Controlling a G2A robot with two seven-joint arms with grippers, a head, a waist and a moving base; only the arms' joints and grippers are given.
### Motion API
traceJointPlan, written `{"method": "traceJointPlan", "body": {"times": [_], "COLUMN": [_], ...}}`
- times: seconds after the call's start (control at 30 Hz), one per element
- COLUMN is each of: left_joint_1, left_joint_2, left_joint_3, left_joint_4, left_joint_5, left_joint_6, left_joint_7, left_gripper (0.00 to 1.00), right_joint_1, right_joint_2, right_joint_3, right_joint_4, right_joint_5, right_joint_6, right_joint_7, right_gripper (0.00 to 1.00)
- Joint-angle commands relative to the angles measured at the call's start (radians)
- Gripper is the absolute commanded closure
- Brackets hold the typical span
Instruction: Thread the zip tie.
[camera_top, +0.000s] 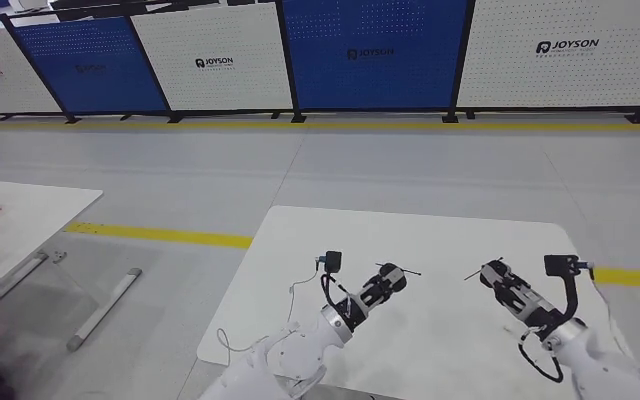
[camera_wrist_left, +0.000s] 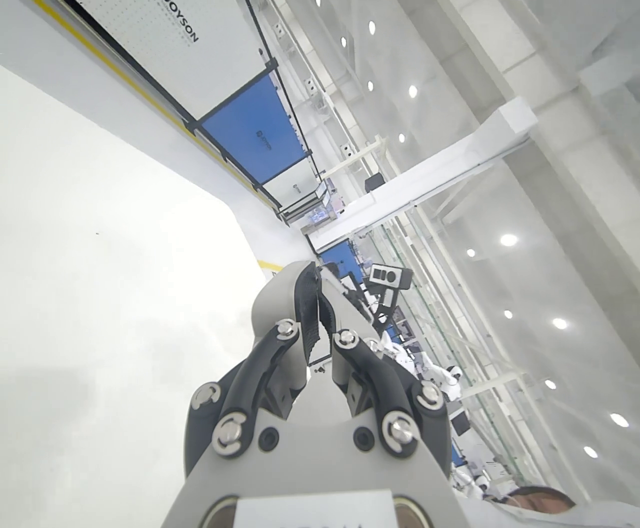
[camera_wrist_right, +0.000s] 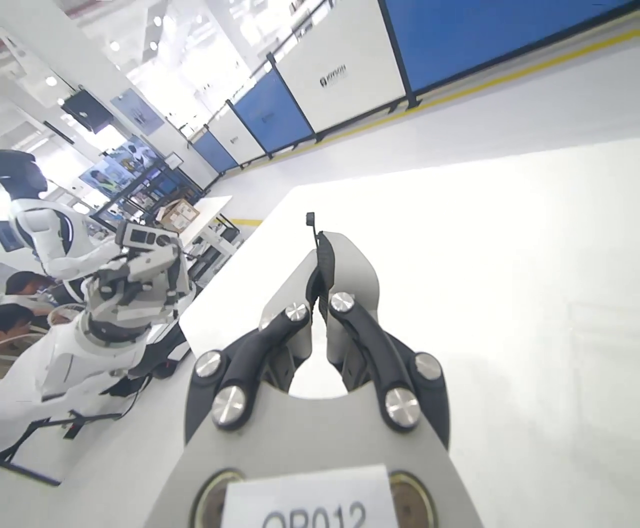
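Right pincer (camera_wrist_right: 320, 245) of mine is pinching a thin black tie (camera_wrist_right: 310, 219). The tie's small square head pokes out past my fingertips. Left pincer (camera_wrist_left: 314, 280) is pressed together too. From above, a thin black strip (camera_top: 411, 271) sticks out of it toward the right one. The strip and the tie are two separate things. Both my arms are over the white table (camera_top: 440, 235), side by side. They lean in, tips pointing at each other, with a gap between.
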Motion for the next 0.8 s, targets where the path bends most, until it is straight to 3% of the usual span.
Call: {"method": "traceJointPlan", "body": {"times": [0.0,0.13,0.37,0.53,0.67,0.77], "left_joint_1": [-0.022,-0.065,-0.065,-0.065,-0.065,-0.065], "left_joint_2": [-0.013,-0.035,-0.035,-0.035,-0.035,-0.035], "left_joint_3": [0.034,0.074,0.074,0.074,0.074,0.074], "left_joint_4": [0.018,0.077,0.077,0.077,0.077,0.077], "left_joint_5": [0.024,0.043,0.043,0.043,0.043,0.043], "left_joint_6": [0.037,0.071,0.071,0.071,0.071,0.071], "left_joint_7": [0.018,0.042,0.042,0.042,0.042,0.042], "left_gripper": [1.0,1.0,1.0,1.0,1.0,1.0], "right_joint_1": [-0.011,-0.018,-0.018,-0.007,0.025,0.05], "right_joint_2": [-0.005,-0.01,-0.01,-0.019,-0.025,-0.032], "right_joint_3": [-0.019,-0.048,-0.048,-0.062,-0.073,-0.105], "right_joint_4": [-0.012,-0.006,-0.006,0.038,0.101,0.125], "right_joint_5": [-0.016,-0.044,-0.044,0.145,0.216,0.17], "right_joint_6": [0.007,0.026,0.026,-0.032,-0.091,-0.04], "right_joint_7": [-0.066,-0.08,-0.08,-0.059,-0.058,-0.081], "right_gripper": [1.0,1.0,1.0,1.0,1.0,1.0]}}
